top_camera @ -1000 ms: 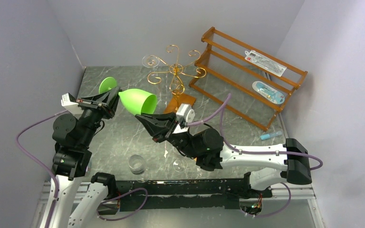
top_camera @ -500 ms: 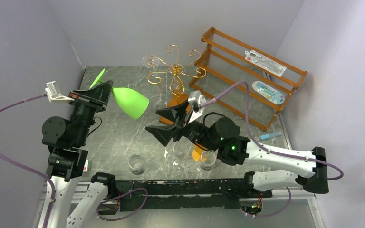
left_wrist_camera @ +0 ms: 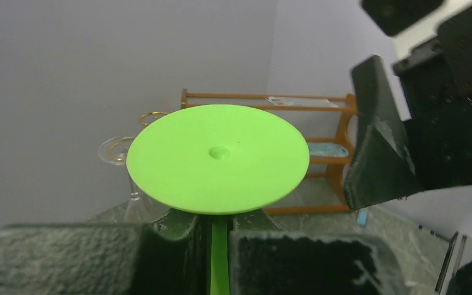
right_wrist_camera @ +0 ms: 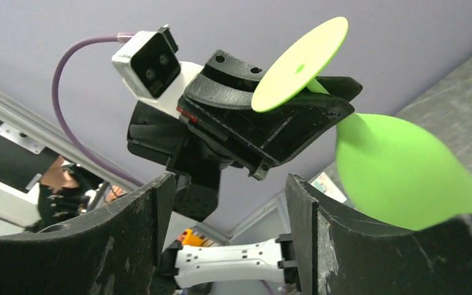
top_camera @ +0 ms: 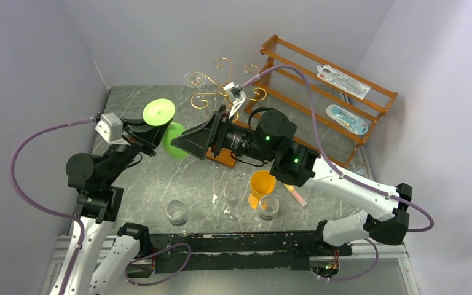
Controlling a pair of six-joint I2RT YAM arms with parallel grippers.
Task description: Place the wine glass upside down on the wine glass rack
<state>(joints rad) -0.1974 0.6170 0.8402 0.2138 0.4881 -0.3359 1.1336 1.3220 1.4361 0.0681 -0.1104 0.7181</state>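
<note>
1. Top external view, far left: your left gripper [top_camera: 152, 131] is clamped on the stem of the green wine glass [top_camera: 160, 113]. It holds the glass above the table with foot up and bowl down, apparently so it is ready inverted for hanging.
2. Just right of the bowl, your right gripper [top_camera: 187, 142] has its fingers spread and grips nothing. I judge it is placed to take the foot.
3. Behind it, the wine glass rack [top_camera: 224, 92] stands near the back wall, apart from the green glass. A clear glass [top_camera: 194, 78] already sits at a left curl.
4. Your right arm covers most of the rack's wooden base.
5. In the left wrist view, the foot disc hides the bowl and most of the rack, so you cannot tell which curl is free.
</note>
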